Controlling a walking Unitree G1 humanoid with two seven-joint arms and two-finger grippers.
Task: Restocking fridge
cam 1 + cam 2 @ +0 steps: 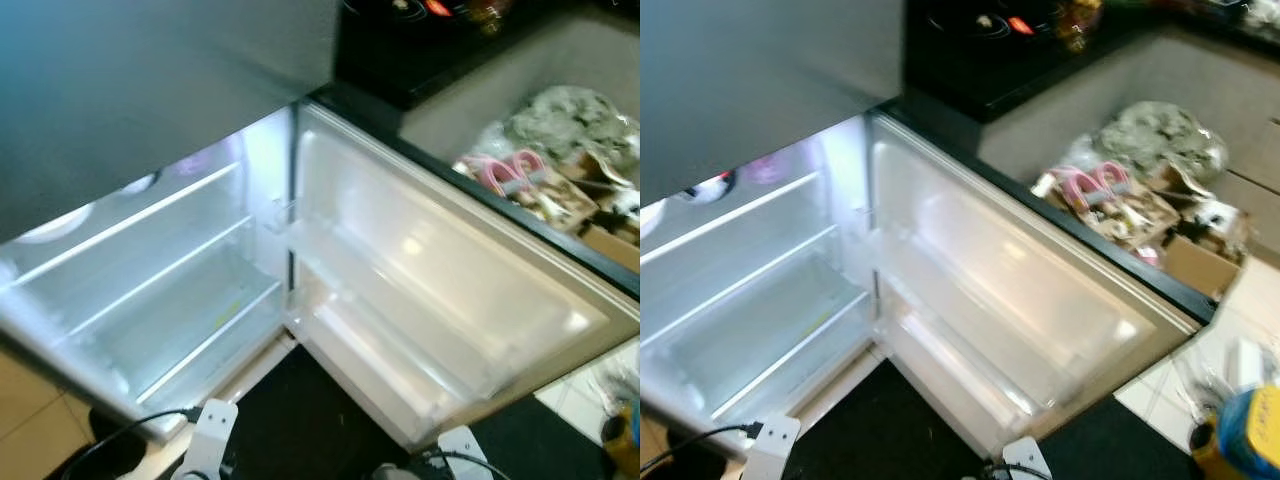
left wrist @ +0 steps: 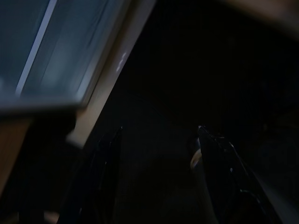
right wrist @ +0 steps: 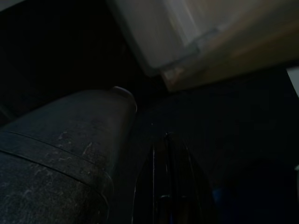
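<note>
Evidently nothing is being carried yet: the left gripper [image 2: 156, 154] is hanging spread open, the right gripper [image 3: 170, 177] pressed together, empty. Stock should be fetched before the open fridge [image 1: 160, 290] is approached.

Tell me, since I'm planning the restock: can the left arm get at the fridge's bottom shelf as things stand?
Probably yes. The fridge door is swung wide open and the bottom shelf looks bare, so the way seems free. The left gripper hangs low, fingers apart, and would need raising.
</note>
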